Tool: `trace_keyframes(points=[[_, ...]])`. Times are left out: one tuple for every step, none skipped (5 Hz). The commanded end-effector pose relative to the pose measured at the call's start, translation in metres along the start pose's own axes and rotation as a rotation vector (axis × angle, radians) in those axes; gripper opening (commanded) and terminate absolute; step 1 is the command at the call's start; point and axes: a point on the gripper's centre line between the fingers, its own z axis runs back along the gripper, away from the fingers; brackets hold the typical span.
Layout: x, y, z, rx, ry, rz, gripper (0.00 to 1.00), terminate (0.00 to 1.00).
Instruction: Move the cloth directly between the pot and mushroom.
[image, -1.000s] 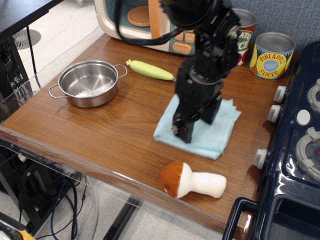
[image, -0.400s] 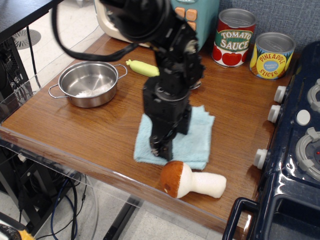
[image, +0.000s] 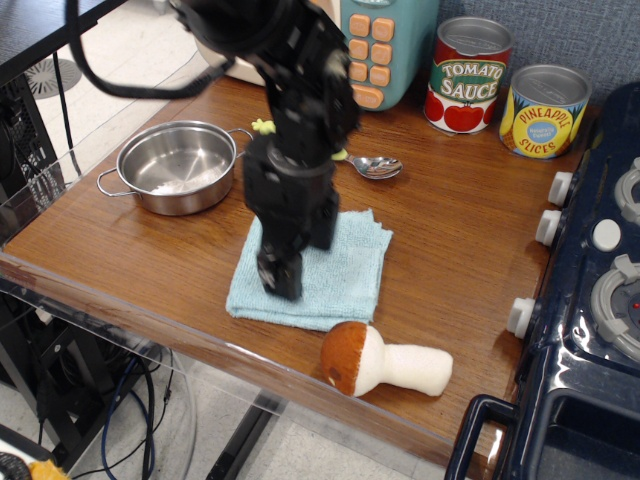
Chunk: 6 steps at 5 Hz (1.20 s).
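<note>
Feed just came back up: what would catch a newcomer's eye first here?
The big black robot arm dominates the centre, its tip pressed on a light blue terry cloth near the front edge. The shiny round steel pot sits left; a brown-capped plush mushroom lies just right of the cloth's front corner.

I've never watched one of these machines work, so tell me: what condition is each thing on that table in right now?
cloth: lying flat, the claw pressed on its left part
claw: down on the cloth; open or shut not visible
pot: upright, empty
mushroom: lying on its side at the front edge
spoon: lying flat
tomato sauce can: upright
pineapple can: upright
</note>
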Motion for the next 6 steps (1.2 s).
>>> trace_keyframes(points=[[0.023,-0.015,0.007,-0.015,-0.047,0.029,1.00,0.00],[0.021,-0.013,0.004,-0.007,-0.063,0.016,1.00,0.00],[0.024,-0.010,0.009,-0.011,-0.089,0.026,1.00,0.00],[0.031,-0.004,0.028,-0.023,-0.079,0.028,1.00,0.00],[0.035,0.001,0.054,-0.021,-0.069,0.015,1.00,0.00],[0.038,0.007,0.078,-0.050,-0.071,0.022,1.00,0.00]])
